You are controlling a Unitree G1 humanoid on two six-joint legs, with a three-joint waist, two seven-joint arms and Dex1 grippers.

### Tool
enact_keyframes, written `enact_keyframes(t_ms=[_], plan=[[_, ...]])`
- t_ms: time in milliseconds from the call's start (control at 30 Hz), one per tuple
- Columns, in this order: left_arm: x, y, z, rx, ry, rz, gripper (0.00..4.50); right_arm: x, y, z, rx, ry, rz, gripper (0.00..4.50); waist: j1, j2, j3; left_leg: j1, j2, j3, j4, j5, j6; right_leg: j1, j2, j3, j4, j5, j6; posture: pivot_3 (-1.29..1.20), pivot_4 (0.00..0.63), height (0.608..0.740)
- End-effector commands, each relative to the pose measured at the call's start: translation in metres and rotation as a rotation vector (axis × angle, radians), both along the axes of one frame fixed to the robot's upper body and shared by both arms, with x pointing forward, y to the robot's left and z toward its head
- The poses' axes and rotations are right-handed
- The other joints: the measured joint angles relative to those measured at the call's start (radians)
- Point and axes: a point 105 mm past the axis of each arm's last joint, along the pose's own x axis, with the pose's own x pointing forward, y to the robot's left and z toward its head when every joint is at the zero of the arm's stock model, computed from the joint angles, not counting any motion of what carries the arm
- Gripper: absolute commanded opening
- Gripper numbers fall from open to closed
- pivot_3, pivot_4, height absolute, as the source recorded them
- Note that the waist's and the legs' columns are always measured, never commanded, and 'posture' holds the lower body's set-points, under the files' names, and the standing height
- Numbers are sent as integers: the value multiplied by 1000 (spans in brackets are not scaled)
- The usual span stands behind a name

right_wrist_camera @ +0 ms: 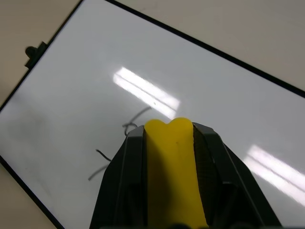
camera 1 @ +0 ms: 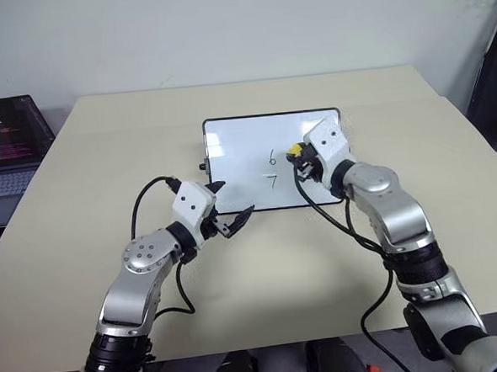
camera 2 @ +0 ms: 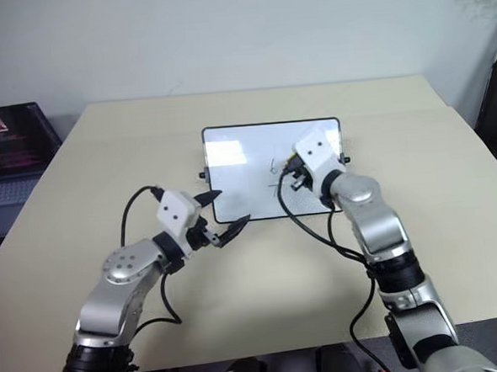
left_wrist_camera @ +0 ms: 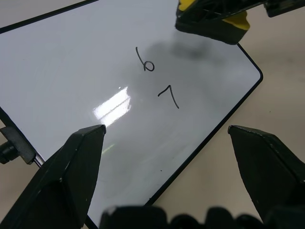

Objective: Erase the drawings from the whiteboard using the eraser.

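Pale beige rectangular worktop (camera 1: 103,161) in front of me, matte surface. Lying flat on it, near the middle toward the far edge: small glossy white whiteboard (camera 1: 239,165) with thin black frame, rounded corners and a small black knob on its left side. Board sits square to the worktop edges. The worktop surface around it is bare.

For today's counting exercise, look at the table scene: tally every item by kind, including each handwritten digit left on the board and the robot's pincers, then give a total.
Handwritten digits: 2, a 6 and a 7
Whiteboard: 1
Eraser: 1
Laptop: 1
Table: 1
Pincers: 2, the left pincer and the right pincer
Total: 8
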Motion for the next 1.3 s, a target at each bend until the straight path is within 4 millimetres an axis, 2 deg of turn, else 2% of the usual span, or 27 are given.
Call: enact_keyframes(t_ms=[33, 300, 533, 767, 1000, 1300], plan=[[-1, 0, 12, 2, -55, -10, 4500, 0, 14, 17, 20, -74, 36, 994, 1, 0, 0, 0, 0, 0, 0, 0, 0, 0, 0, 0, 0, 0, 0, 0, 150, 740], [-1, 3, 12, 13, -61, 0, 4500, 10, 36, 8, 19, -93, 57, 994, 1, 0, 0, 0, 0, 0, 0, 0, 0, 0, 0, 0, 0, 0, 0, 0, 150, 740], [-1, 4, 14, 14, -66, 5, 4500, 25, 37, 6, 10, -121, 17, 994, -1, 0, 0, 0, 0, 0, 0, 0, 0, 0, 0, 0, 0, 0, 0, 0, 150, 740], [-2, 2, 17, 14, -75, 9, 4500, 42, 31, 14, -2, -168, -43, 994, -4, 0, 0, 0, 0, 0, 0, 0, 0, -1, 0, 0, 0, 0, 0, 0, 150, 740], [0, 3, 22, 15, -82, 15, 4500, 42, 31, 7, -7, -157, -42, 994, -5, 0, 0, 0, 0, 1, 0, 0, 0, -1, 0, 0, 0, 0, 0, 0, 150, 740], [1, 7, 24, 24, -89, 25, 4500, 24, 37, -21, -44, -83, 10, 994, -5, 0, 0, 0, 0, 0, 0, 0, 0, 0, 0, 1, 0, 0, 0, 0, 150, 740]])
